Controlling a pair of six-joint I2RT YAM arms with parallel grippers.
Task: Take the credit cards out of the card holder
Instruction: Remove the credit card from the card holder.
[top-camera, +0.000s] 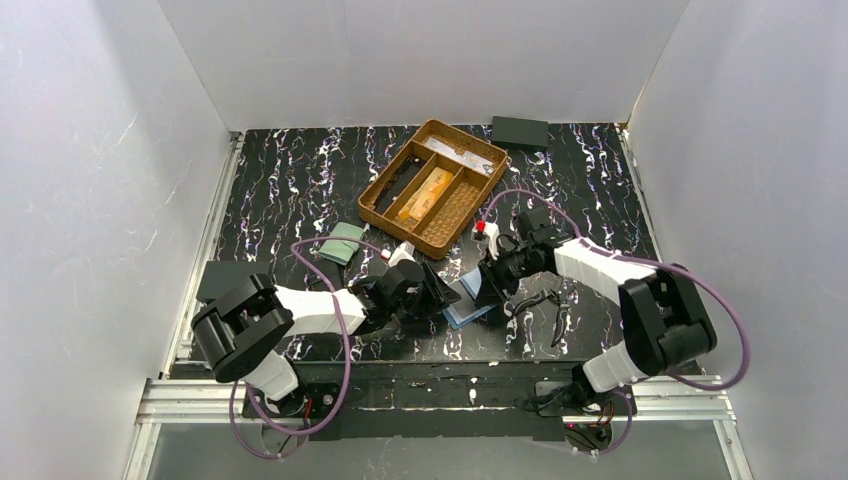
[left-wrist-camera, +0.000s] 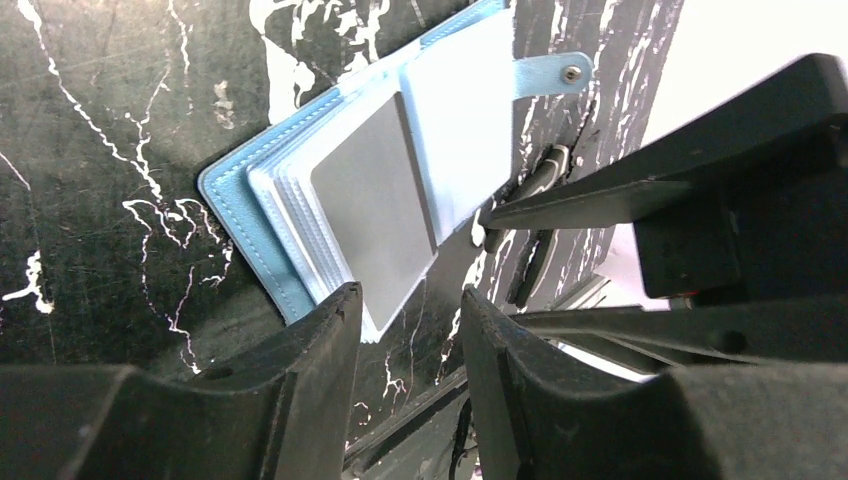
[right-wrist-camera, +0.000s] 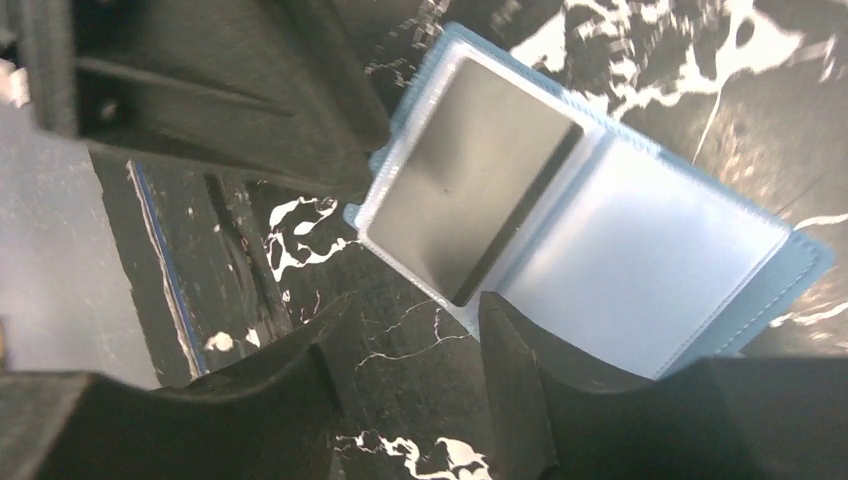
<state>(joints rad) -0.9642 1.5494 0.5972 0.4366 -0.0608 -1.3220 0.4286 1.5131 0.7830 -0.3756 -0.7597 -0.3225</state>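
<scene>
The card holder (left-wrist-camera: 400, 170) had a smooth leather-like cover and glossy clear plastic sleeves; the table (left-wrist-camera: 100, 120) looked like polished black marble; the basket (top-camera: 396, 164) was woven.

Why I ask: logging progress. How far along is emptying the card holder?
Done: orange cards lie in the basket. In hand: nothing; left gripper and right gripper stand open at the opened card holder. Left: a grey panel sits inside it, possibly a card.
</scene>
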